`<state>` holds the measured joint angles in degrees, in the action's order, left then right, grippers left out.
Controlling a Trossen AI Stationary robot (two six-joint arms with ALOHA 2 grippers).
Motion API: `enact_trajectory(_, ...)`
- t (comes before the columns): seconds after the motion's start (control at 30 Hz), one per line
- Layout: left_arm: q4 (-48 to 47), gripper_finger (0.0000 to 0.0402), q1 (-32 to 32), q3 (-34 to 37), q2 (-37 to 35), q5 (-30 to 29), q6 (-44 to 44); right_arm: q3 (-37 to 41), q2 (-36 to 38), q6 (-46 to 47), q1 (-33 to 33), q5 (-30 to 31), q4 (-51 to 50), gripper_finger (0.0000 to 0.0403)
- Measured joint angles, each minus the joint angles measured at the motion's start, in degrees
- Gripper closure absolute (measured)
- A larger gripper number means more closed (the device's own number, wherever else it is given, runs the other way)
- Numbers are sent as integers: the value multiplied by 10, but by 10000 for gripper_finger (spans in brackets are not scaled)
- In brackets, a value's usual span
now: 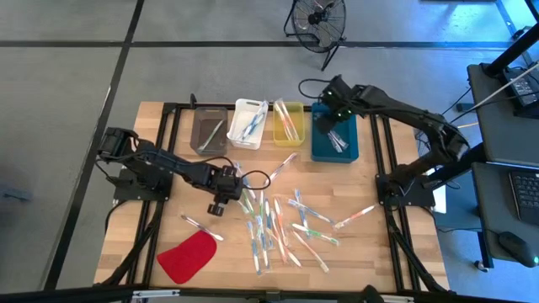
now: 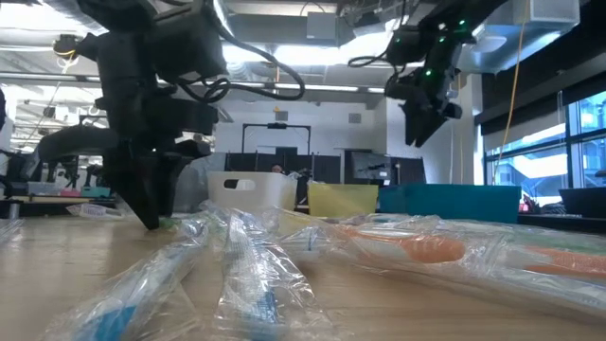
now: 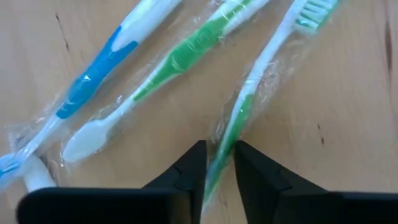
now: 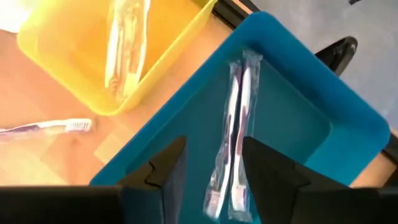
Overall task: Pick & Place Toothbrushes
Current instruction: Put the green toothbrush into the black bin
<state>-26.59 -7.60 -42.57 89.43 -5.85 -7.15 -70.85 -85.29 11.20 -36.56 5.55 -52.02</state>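
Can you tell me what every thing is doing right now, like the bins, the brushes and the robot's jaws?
Left gripper: jaws closed on a green toothbrush on the table.
Right gripper: jaws open, empty, above the blue bin.
Blue bin: holds wrapped brushes.
Yellow bin: holds brushes.
White bin: holds brushes.
Brown bin: holds a brush.
Loose toothbrushes: scattered, wrapped.
Red piece: lying flat.

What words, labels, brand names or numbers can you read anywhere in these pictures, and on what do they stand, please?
No text can be read in any view.
The wrapped toothbrushes, the blue bin and the yellow bin show no print.
The laptop beside the table is too small to read.
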Motion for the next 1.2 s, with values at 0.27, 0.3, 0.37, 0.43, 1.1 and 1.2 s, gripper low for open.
enact_trajectory(0.27, -5, 379, -20, 0, 0, -3, -1, 90, 99, 37, 18, 0, 28, 269)
enact_trajectory(0.3, -5, 382, -22, 0, 0, -3, 2, 101, 110, 42, 23, 0, 32, 272)
enact_trajectory(0.37, -5, 384, -26, 0, 0, -5, 9, 117, 126, 50, 33, 0, 37, 277)
enact_trajectory(0.43, -5, 382, -31, 0, 0, -5, 16, 134, 140, 57, 45, 0, 44, 282)
enact_trajectory(1.1, -30, 383, -74, -5, -6, -4, 86, 219, 163, 144, 206, 0, 108, 323)
enact_trajectory(1.2, -43, 383, -75, -8, -6, -5, 95, 219, 163, 154, 234, 0, 111, 328)
